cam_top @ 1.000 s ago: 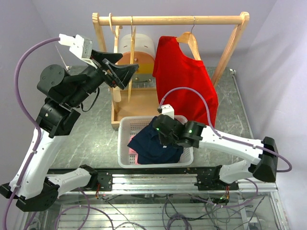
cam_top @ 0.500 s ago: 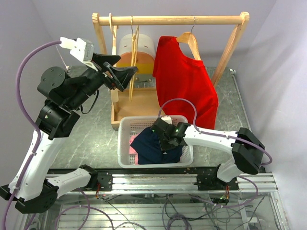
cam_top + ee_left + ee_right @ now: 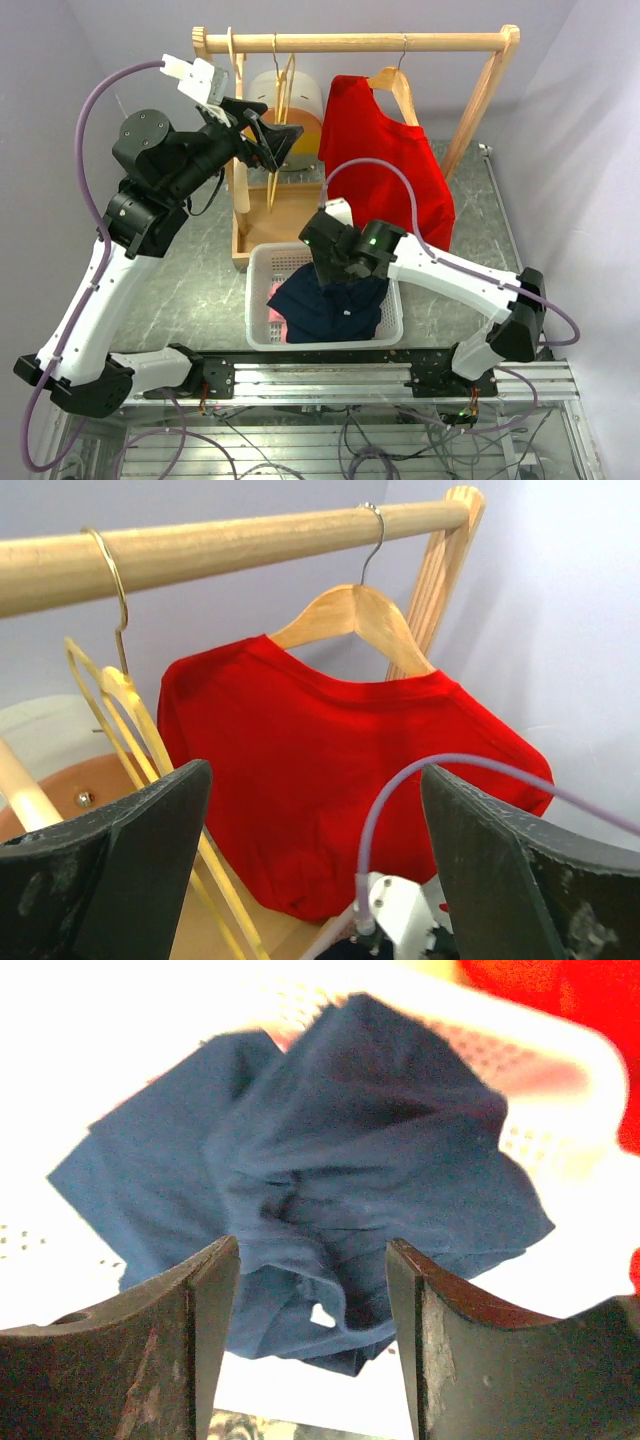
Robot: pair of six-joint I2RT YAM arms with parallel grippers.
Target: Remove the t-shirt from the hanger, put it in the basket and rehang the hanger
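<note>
L fingers apart by red tee on hanger; R fingers apart over navy shirt.

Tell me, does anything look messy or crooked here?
Yes. The red t-shirt hangs fairly evenly on its wooden hanger, but the navy shirt lies crumpled in the white basket.

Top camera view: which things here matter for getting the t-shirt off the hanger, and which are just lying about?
For the job:
- red t-shirt
- wooden hanger under it
- rail

Lying about:
- navy shirt
- white basket holding it
- empty hangers
- wooden box
</note>
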